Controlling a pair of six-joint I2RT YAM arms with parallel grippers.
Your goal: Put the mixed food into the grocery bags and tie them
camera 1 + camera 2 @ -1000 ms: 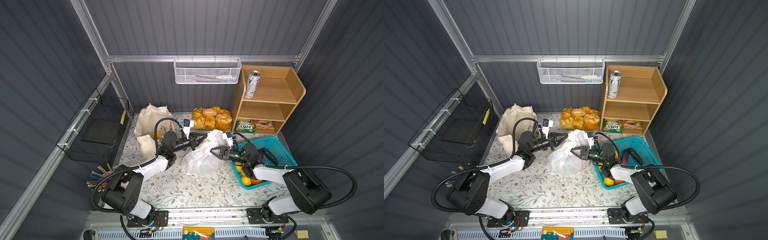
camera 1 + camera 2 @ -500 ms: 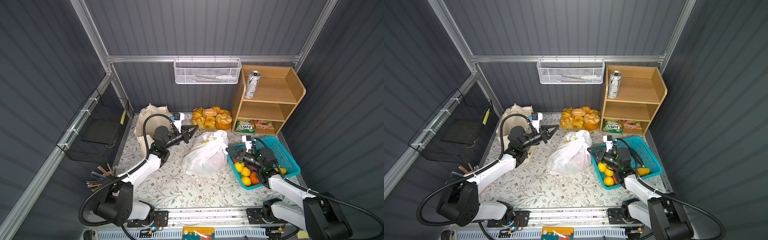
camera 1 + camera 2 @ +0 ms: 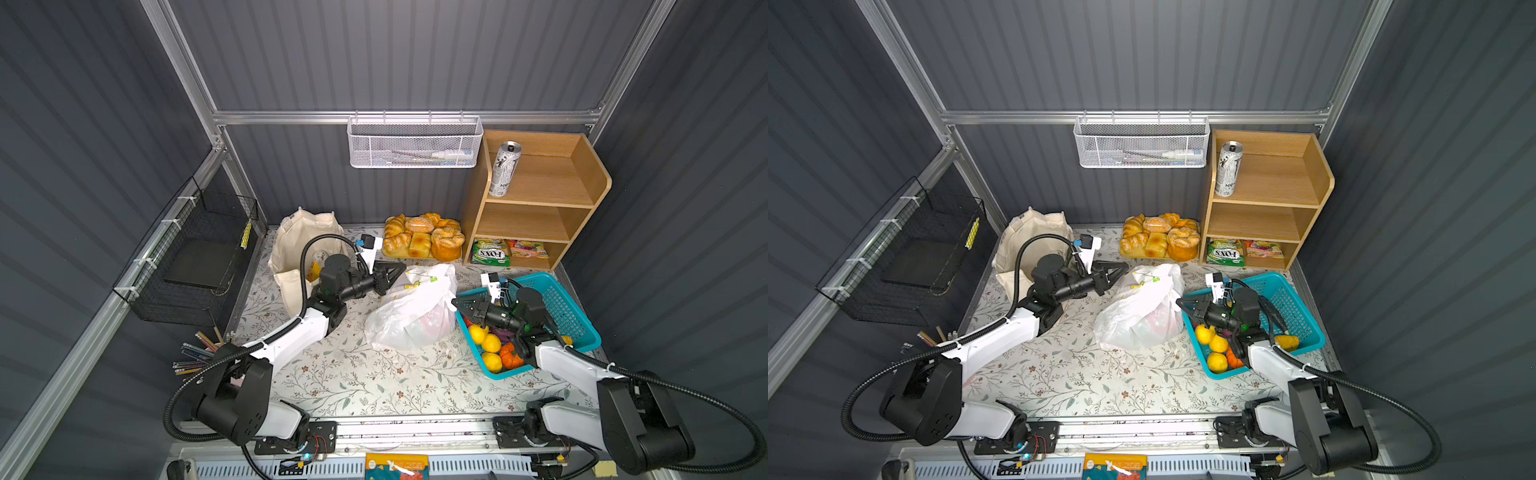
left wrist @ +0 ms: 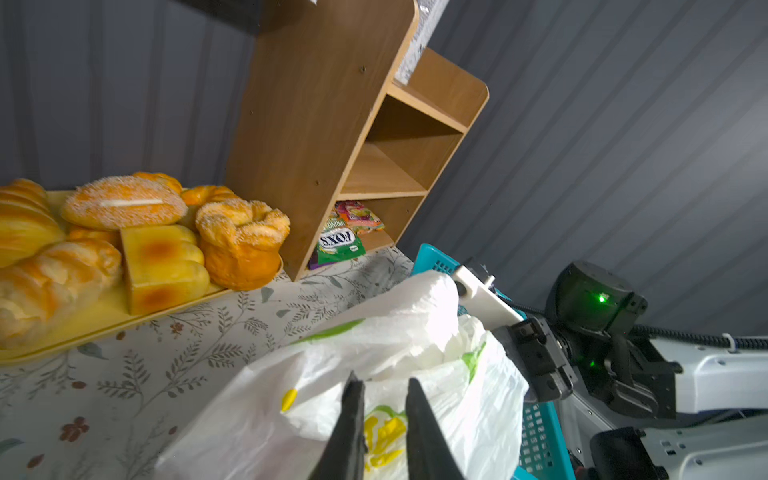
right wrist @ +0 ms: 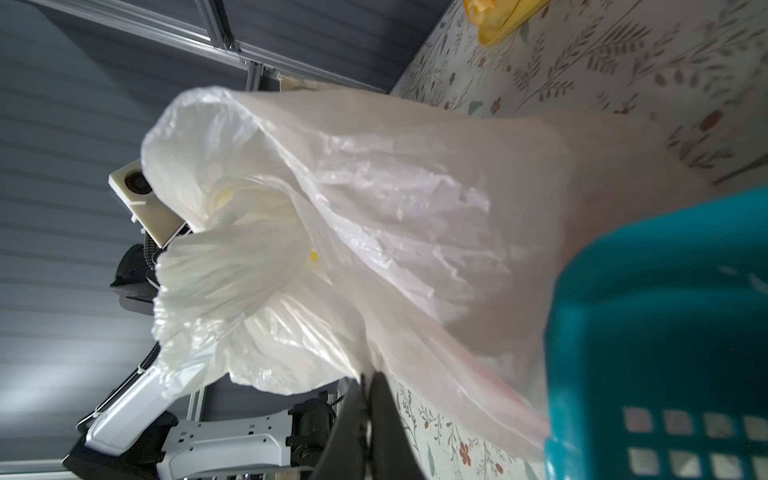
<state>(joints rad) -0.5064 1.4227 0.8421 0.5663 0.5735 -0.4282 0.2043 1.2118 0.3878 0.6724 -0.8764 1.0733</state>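
The white plastic bag (image 3: 411,316) (image 3: 1142,316) lies bulging mid-table with its top bunched, and a pink-red shape shows through it. My left gripper (image 3: 401,270) (image 4: 384,380) hovers at the bag's back-left top, open a little, with only the bag's yellow print (image 4: 386,432) visible in the gap. My right gripper (image 3: 455,302) (image 5: 368,376) is open by a thin slit, its tips touching the bag's (image 5: 415,208) right edge. The cream tote (image 3: 299,245) stands at the back left, with something yellow in its mouth. The silver can (image 3: 503,168) stands on the top shelf.
A turquoise basket (image 3: 557,299) with lemons and orange fruit sits under my right arm. A tray of bread rolls (image 3: 422,241) is at the back. The wooden shelf (image 3: 540,199) holds sweet packets (image 3: 490,253). A black wire basket (image 3: 199,257) hangs at the left, above pencils (image 3: 195,353).
My right gripper has moved toward the basket, while the left has barely moved. Their jaws have parted slightly. The bag's top has slumped.
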